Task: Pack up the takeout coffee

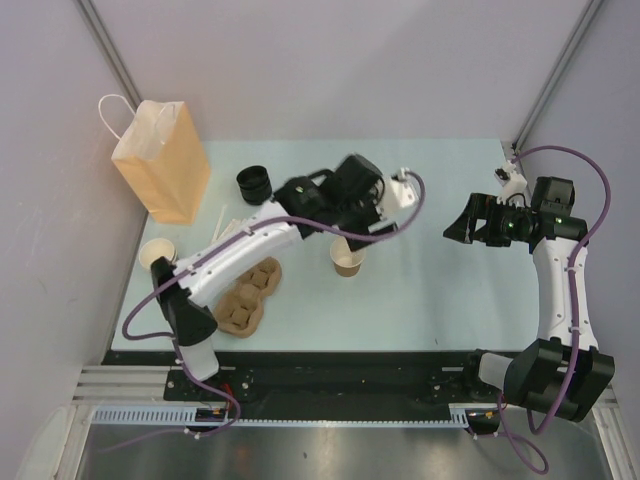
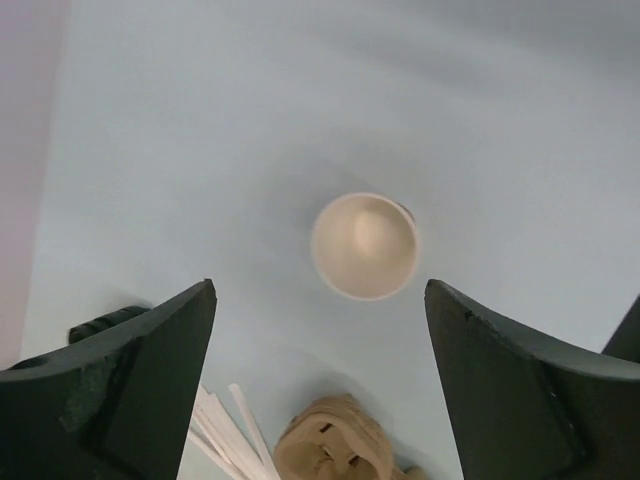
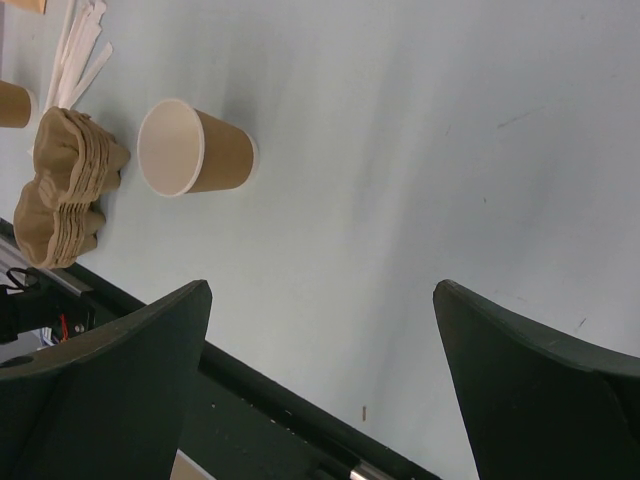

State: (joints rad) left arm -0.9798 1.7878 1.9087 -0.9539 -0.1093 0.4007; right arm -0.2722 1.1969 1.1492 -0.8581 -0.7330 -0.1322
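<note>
Your tabletop (image 1: 440, 290) is pale blue-green, walled in grey. Counted: one paper bag (image 1: 160, 160), one stack of black lids (image 1: 254, 183), one stack of cup carriers (image 1: 250, 295), two lidless cups. One is a tan cup (image 1: 157, 253) at left. The other, the takeout coffee (image 1: 347, 262), stands mid-tabletop under your wide-open, empty left jaws. Right jaws gape, empty too.

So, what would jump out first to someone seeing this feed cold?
The left pincer, jaws wide, hangs right over a lidless brown cup standing mid-table. The tall paper bag stands at the far left, with a black lid stack beside it. The right pincer hangs open over bare table on the right.
</note>
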